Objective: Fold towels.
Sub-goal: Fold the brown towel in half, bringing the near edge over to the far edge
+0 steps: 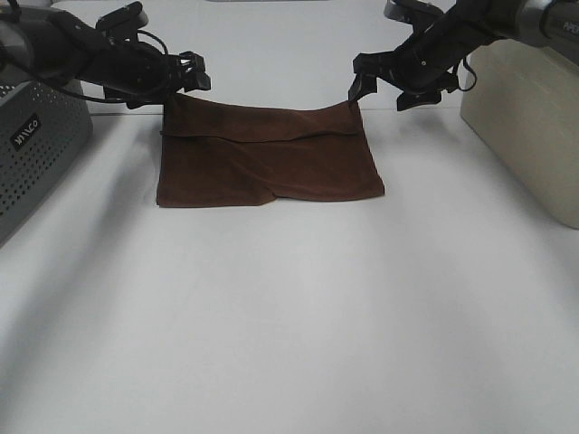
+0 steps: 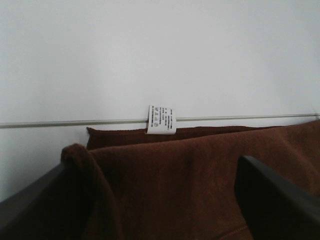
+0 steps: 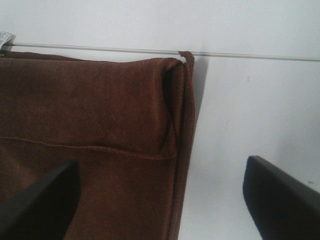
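The dark brown towel lies folded on the white table, its folded layer reaching the far edge. My left gripper hovers over its far left corner and my right gripper over its far right corner. In the left wrist view the left gripper is open with the towel beneath it; a raised bunch of cloth rests against one finger. The white tag sticks out at the towel's edge. In the right wrist view the right gripper is open over the towel's corner, holding nothing.
A grey perforated box stands at the left edge of the table and a beige container at the right. A thin seam runs across the table just beyond the towel.
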Robot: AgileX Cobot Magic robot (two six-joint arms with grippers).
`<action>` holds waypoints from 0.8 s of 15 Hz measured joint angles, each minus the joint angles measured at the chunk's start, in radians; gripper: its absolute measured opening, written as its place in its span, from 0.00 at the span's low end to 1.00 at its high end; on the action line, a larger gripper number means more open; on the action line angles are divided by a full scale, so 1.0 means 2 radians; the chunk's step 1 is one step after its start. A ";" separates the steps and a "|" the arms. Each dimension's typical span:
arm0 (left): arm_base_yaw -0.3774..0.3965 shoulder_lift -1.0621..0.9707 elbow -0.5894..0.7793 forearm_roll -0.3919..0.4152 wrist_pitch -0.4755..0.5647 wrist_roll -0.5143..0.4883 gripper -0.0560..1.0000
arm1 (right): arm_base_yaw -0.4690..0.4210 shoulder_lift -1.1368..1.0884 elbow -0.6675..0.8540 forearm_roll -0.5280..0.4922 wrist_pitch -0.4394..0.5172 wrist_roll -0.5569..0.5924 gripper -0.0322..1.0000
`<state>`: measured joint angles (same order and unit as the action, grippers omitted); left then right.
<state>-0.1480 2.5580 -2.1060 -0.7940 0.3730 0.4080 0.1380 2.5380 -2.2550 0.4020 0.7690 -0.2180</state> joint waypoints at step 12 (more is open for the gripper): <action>0.000 -0.024 0.000 0.000 0.074 -0.098 0.80 | 0.000 -0.025 0.000 0.035 0.170 0.002 0.84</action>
<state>-0.1480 2.5100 -2.1060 -0.7950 0.5220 0.2120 0.1380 2.4880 -2.2560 0.4730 1.1090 -0.2150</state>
